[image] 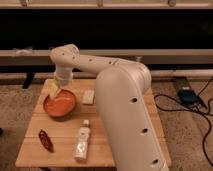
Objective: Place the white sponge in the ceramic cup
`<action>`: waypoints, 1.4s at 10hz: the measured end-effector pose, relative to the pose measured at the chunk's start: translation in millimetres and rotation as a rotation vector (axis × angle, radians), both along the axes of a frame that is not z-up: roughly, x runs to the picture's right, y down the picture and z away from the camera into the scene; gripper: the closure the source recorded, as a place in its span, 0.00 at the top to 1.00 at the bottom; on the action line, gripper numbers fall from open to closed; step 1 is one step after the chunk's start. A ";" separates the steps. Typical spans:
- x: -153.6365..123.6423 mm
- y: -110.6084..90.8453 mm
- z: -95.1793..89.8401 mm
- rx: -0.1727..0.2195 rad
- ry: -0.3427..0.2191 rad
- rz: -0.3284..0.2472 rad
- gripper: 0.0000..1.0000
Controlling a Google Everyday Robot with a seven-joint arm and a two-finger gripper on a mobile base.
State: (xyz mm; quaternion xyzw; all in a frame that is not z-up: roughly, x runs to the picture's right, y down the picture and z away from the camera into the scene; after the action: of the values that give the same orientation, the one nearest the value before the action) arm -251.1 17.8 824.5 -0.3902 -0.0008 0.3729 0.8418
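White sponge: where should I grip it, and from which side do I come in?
Come straight down from above and pinch across its narrow width at the middle. The white sponge lies flat on the table, apart from the orange bowl, so its long edges look free. The hand hangs over the bowl's far rim.

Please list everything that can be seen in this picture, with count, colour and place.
table: one, light wood, centre.
orange bowl: one, on the table's far left part.
white sponge: one, cream-white, flat on the table right of the bowl.
bottle: one, white with label, lying at the near edge.
red object: one, near left of the table.
yellow piece: one, pale, at the gripper.
box: one, dark, on the floor at right, with cables.
arm: one, white, over the table.
gripper: one, above the bowl's far rim.
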 end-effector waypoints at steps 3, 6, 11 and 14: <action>0.0 0.0 0.0 0.000 0.000 0.000 0.80; 0.5 -0.8 0.7 0.003 0.003 -0.001 0.80; 64.3 -16.8 35.7 0.014 0.243 -0.044 0.80; 134.1 -29.4 57.2 0.016 0.386 -0.008 0.80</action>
State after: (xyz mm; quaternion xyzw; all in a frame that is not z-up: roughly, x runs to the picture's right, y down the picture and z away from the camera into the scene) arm -117.0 -11.6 881.7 -0.3049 0.1593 0.4373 0.8309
